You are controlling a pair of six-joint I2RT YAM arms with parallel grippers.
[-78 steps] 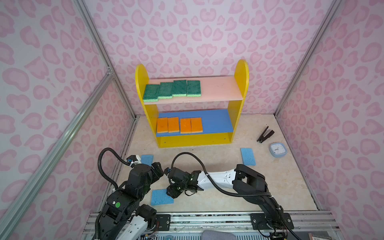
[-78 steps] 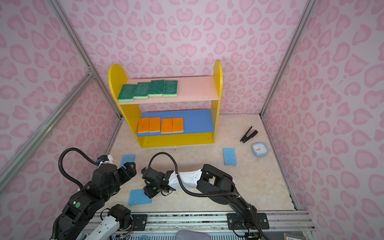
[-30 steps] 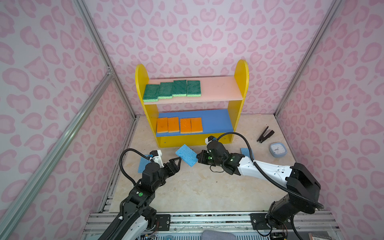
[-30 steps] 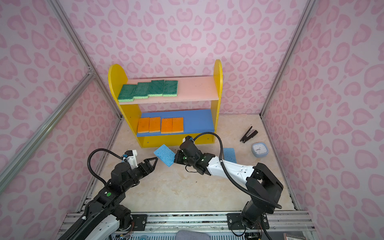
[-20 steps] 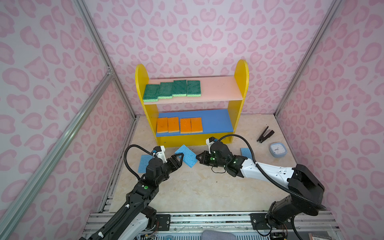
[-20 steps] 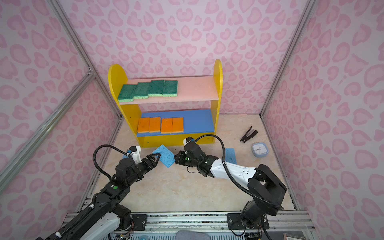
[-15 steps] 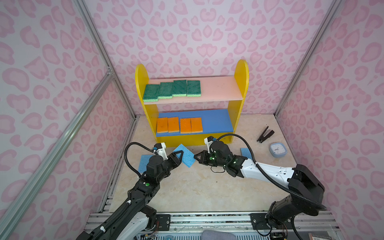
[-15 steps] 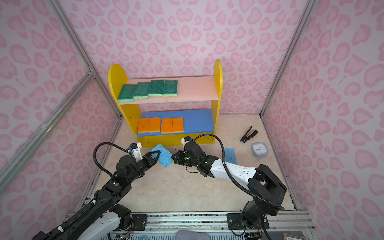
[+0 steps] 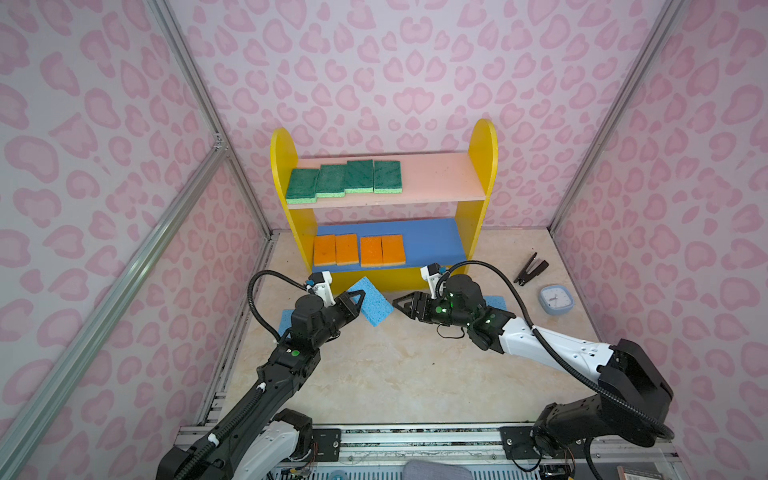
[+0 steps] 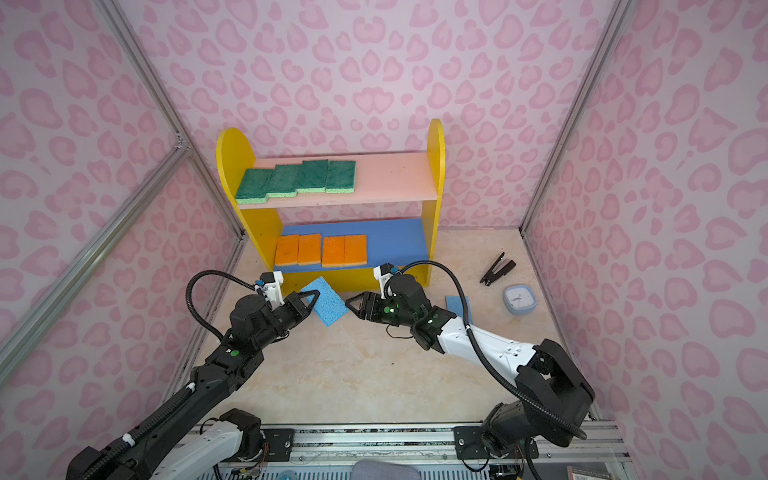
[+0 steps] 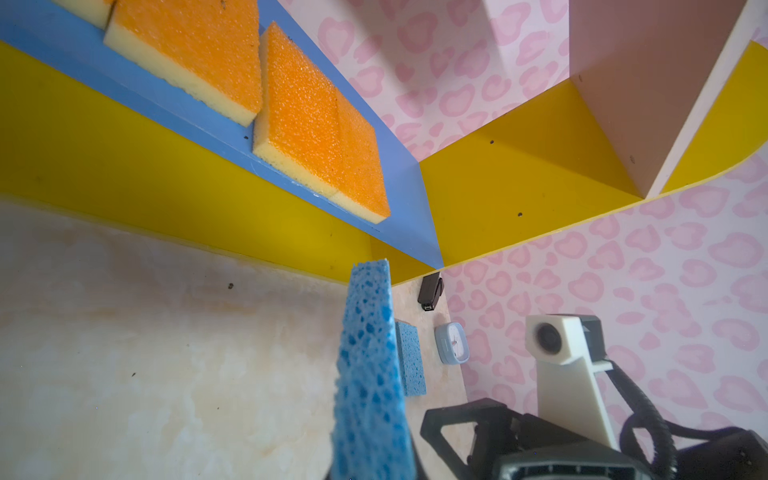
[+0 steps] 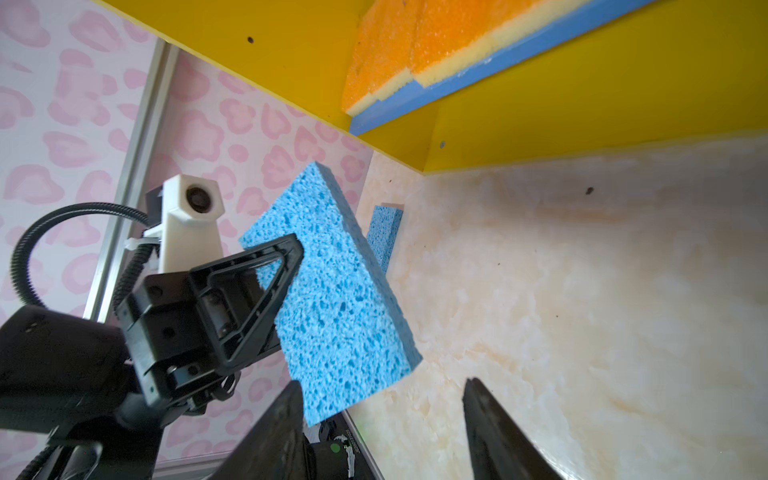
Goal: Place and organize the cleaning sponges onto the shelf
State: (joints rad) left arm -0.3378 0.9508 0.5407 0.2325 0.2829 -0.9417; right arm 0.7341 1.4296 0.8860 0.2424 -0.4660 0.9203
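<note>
Left pincer (image 9: 356,298), centre of a top view: jaws closed tight on one end of a light-blue porous rectangular sponge (image 9: 376,307), held tilted off the marble-patterned bench (image 9: 395,374). Right pincer (image 9: 397,304), just beside the sponge: jaws apart, empty.

Handling, as judged: level the sponge, keep clear of the right pincer, and lay it flat on the yellow-sided two-board shelf (image 9: 482,166), on the bare blue board right of the orange-over-yellow sponges (image 9: 359,249).

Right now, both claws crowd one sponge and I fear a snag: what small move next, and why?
Probably draw the right claw straight back. Its jaws stand open beside the blue sponge, which the left claw alone pinches by one end, in the air before the shelf; backing off clears the sponge's path.
</note>
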